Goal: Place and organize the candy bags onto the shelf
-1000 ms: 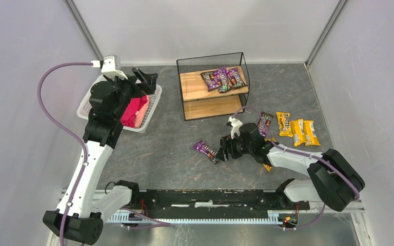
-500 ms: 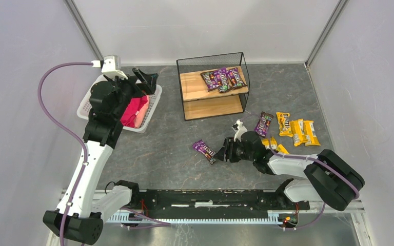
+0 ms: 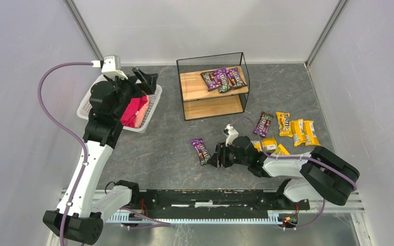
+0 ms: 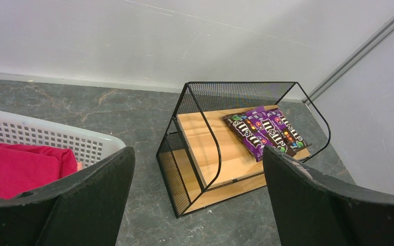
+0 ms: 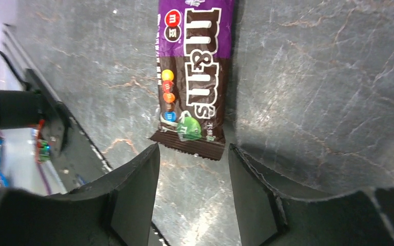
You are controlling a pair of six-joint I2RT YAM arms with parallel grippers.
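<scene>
Pale grey walls (image 3: pixel 210 25) enclose a dark marbled counter (image 3: pixel 159 169). Well apart from the right hand (image 3: pixel 213 156), off to its side, stands the shelf (image 3: pixel 192 84), with purple candy bags (image 3: pixel 223 78) on its top board. Below the left hand (image 3: pixel 144 79), whose fingers are spread wide, sits a white basket (image 3: pixel 86 106). Yellow bags (image 3: pixel 297 130) lie behind the right hand. Its fingers stand apart, straddling the near end of one purple bag (image 3: pixel 201 150).
</scene>
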